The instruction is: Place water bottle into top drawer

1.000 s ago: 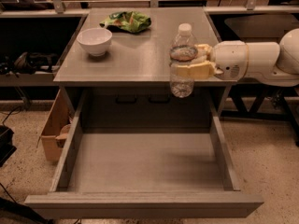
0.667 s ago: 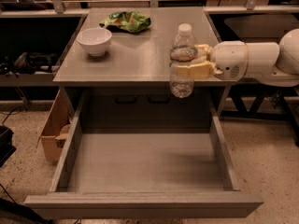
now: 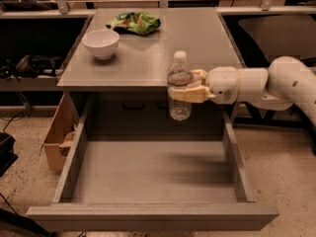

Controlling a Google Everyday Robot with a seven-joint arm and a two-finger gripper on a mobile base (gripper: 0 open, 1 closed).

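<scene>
Tool (image 3: 183,87) clamping clear white-capped water bottle (image 3: 179,110), upright, seemingly over top drawer (image 3: 153,217)

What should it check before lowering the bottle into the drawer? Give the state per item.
1. Grip: gripper, right of centre at the cabinet's front edge, is shut around the middle of the water bottle: ok.
2. Bottle upright, cap on: ok.
3. Top drawer pulled open, nothing visible inside: ok.
4. Bottle fully past the front edge of the cabinet top: ok.
5. Bottle above the drawer's inside, not its right wall: looks ok, though depth is unclear.
6. White bowl and green bag sit far back on the cabinet top, off the path: ok.
</scene>
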